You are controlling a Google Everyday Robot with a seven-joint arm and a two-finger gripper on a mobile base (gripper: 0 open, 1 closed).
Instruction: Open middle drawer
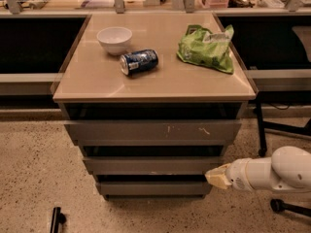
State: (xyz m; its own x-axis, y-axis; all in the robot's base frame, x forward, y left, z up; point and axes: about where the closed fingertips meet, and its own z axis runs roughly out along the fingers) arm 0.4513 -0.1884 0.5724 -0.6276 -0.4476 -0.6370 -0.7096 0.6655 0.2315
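The drawer unit has three grey handleless fronts under a beige top. The middle drawer (153, 165) is the plain front between the scratched top front (153, 131) and the smallest bottom front (153, 188). It sits closed, in line with the others. My gripper (217, 176) is at the end of a white arm coming in from the right. Its tan tip is at the right end of the middle drawer, just below that front's lower right corner.
On the beige top (97, 81) stand a white bowl (114, 39), a blue can on its side (139, 61) and a green chip bag (206, 49). A dark chair leg (261, 130) stands right of the unit. A small black object (57, 219) lies on the speckled floor.
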